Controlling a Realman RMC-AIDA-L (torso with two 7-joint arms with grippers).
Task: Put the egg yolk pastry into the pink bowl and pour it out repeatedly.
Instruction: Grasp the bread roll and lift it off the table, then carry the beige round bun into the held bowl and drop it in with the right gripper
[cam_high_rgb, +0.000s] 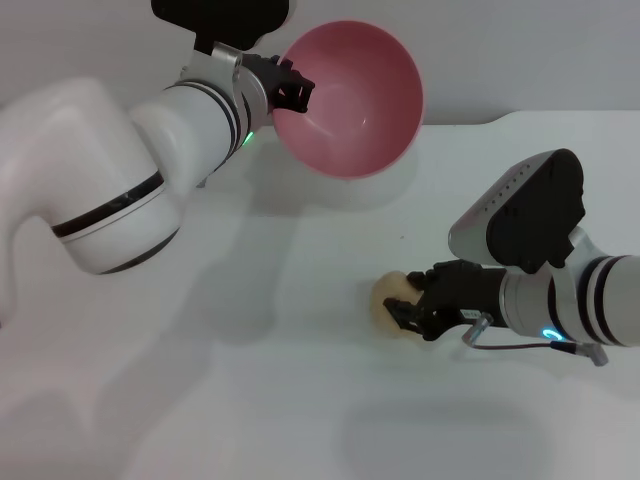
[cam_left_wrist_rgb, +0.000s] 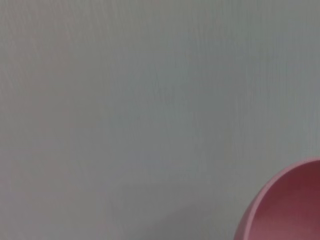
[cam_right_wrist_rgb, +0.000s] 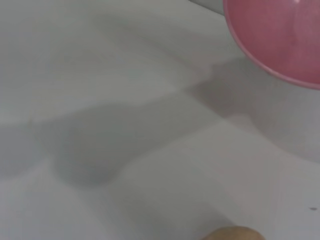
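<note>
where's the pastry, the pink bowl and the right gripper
egg yolk pastry (cam_high_rgb: 387, 298), head view, bare left side
pink bowl (cam_high_rgb: 365, 95), head view, inner wall
right gripper (cam_high_rgb: 403, 307), head view, between its fingers

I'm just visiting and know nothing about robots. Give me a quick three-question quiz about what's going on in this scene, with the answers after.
1. True or false: the egg yolk pastry is inside the pink bowl.
2. Which gripper holds the bowl by its rim? A) left gripper B) right gripper
3. Fill in: the bowl is held off the white table and is ____, its opening facing the head camera.

Key
1. False. The pastry lies on the table, with the right gripper's fingers around it; the bowl is empty.
2. A. The left gripper is closed on the rim.
3. Tilted.
</note>
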